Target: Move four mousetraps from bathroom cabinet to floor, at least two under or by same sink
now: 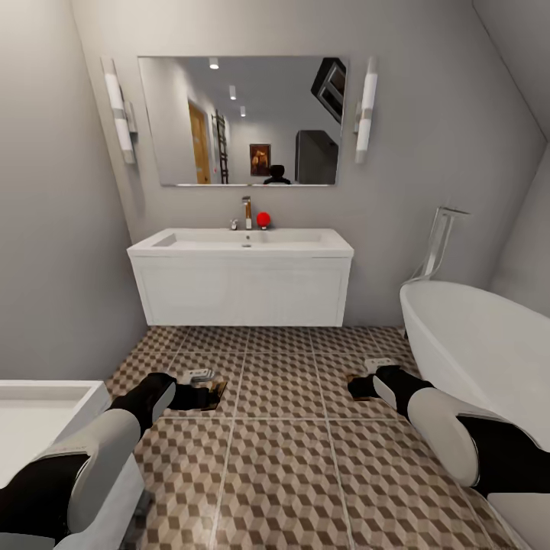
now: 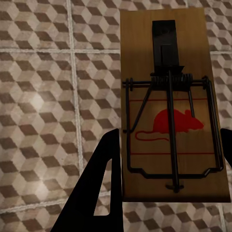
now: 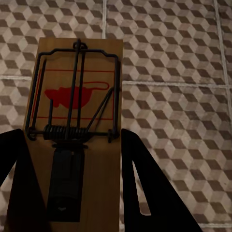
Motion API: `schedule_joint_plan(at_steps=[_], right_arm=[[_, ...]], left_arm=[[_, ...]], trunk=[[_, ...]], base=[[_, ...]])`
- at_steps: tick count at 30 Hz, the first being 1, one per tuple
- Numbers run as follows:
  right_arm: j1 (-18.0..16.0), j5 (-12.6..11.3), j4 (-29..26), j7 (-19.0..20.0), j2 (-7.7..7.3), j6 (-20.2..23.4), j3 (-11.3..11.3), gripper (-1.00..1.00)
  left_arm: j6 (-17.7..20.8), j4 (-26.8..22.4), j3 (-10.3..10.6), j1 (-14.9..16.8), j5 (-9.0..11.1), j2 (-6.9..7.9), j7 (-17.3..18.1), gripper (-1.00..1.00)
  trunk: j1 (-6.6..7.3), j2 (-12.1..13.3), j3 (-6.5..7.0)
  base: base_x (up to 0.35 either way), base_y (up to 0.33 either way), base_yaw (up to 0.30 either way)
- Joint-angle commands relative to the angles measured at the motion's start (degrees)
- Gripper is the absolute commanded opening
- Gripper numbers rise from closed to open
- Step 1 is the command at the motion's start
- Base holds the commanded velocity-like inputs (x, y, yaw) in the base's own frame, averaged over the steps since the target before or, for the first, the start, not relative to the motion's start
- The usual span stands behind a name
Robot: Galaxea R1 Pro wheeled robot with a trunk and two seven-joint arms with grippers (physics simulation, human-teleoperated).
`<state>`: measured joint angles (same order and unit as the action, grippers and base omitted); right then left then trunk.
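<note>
Mousetraps [image 2: 171, 111] [image 3: 77, 130] clamped in both claws [image 1: 200, 396] [image 1: 359, 386] above bathroom floor [image 1: 283, 458]

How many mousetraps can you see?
2. One mousetrap sits between the left gripper's fingers, above the patterned floor. The other mousetrap is between the right gripper's fingers, nearer the bathtub. Others may be elsewhere, unseen.

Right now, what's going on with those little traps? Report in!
Left gripper shut on a mousetrap. Right gripper shut on a second mousetrap. Both held over the bathroom floor, short of the sink. No obstacle seen between.
</note>
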<state>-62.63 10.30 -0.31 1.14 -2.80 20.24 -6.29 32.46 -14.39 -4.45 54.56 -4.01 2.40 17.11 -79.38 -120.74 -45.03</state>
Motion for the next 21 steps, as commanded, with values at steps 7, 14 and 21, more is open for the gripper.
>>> schedule_joint_plan(at_steps=[7, 14, 21], right_arm=[[-0.04, 0.38, -0.04, 0.18, -0.01, 0.24, -0.48, -1.0], [-0.04, 0.4, -0.04, 0.18, -0.01, 0.24, -0.48, -1.0], [-0.04, 0.36, -0.04, 0.18, -0.01, 0.24, -0.48, -1.0]], left_arm=[[0.33, -0.11, -0.46, 0.02, -0.47, -0.03, 0.29, -1.0], [0.33, -0.22, -0.47, 0.02, -0.47, -0.03, 0.29, -1.0], [0.33, -0.3, -0.47, 0.02, -0.47, 0.05, 0.29, -1.0]], trunk=[[-1.53, -2.85, -1.32], [-1.97, -3.65, -1.68], [-1.97, -3.65, -1.68]], base=[[0.0, 0.0, 0.0], [0.0, 0.0, 0.0], [0.0, 0.0, 0.0]])
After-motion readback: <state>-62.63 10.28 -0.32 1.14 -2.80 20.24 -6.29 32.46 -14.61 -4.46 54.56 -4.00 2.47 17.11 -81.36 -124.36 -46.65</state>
